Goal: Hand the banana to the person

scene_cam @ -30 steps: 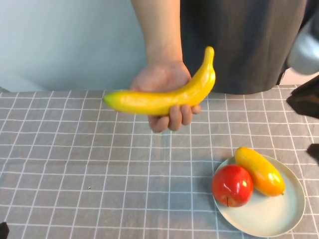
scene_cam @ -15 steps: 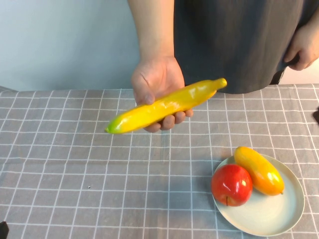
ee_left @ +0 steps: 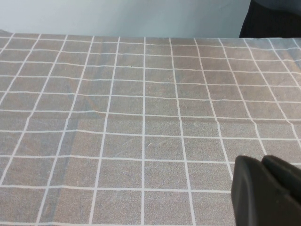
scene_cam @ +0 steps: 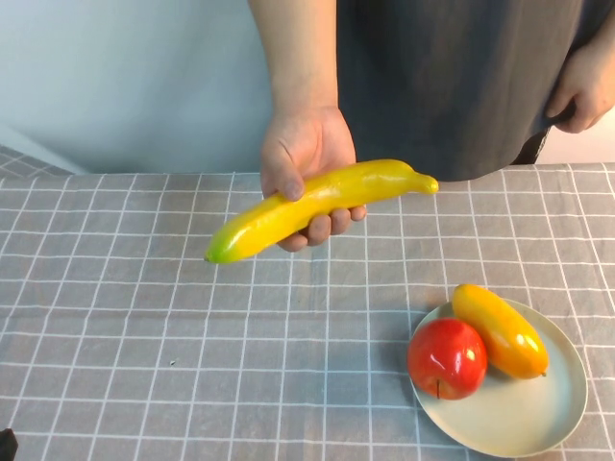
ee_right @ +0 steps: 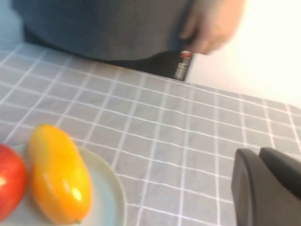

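Over the last second the banana (scene_cam: 317, 205) has swung in the person's hand (scene_cam: 306, 163) from a level, cradled hold with the stalk up to a slanted one, green tip dipped toward the table (scene_cam: 144, 317) and stalk end pointing toward the person's apron (scene_cam: 452, 77); in the last half second it barely shifted, only sinking a little. In my judgement this means the handover is done: the fruit is wholly in the person's grip, up off the table and well apart from the plate (scene_cam: 553, 418) with the red apple (scene_cam: 447, 357) and the mango-like fruit (scene_cam: 502, 329). The hand hangs palm inward from a straight forearm, thumb over the banana, fingers curled beneath. The left pincer (ee_left: 265, 190) sits low over bare cloth far from the plate, the right pincer (ee_right: 265, 186) just beside the plate; both carry nothing, and their fingers are shut
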`<action>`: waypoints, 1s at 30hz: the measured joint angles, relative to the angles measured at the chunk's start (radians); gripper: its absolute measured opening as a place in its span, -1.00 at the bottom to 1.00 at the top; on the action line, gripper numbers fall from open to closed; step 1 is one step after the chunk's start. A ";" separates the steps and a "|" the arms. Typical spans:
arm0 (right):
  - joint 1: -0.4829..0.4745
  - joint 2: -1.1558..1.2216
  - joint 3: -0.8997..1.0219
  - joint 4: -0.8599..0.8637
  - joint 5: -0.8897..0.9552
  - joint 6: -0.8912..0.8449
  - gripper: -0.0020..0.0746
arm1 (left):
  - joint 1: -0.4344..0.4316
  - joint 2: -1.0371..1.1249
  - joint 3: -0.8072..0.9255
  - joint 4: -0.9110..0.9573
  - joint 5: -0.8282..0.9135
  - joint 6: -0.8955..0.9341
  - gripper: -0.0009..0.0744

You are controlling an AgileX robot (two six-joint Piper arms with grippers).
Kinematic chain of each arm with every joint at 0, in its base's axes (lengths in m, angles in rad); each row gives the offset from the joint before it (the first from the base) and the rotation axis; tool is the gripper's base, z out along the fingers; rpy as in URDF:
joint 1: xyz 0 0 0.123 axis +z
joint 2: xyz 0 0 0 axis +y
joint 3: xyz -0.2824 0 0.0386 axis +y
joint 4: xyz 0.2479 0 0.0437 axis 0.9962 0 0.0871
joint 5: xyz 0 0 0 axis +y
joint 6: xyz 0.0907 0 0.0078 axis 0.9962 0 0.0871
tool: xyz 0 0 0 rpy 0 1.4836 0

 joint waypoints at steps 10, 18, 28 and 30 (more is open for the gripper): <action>-0.204 -0.347 0.224 0.069 0.004 0.014 -0.97 | 0.000 0.000 0.000 0.000 0.000 0.000 -0.97; -0.211 -0.424 0.226 0.076 0.212 0.014 -0.97 | 0.000 0.000 0.000 0.000 0.000 0.000 -0.97; -0.218 -0.454 0.222 0.077 0.176 0.017 -0.97 | 0.000 0.000 0.000 0.000 0.000 0.000 -0.97; -0.218 -0.454 0.222 0.077 0.176 0.017 -0.97 | 0.000 0.000 0.000 0.000 0.000 0.000 -0.97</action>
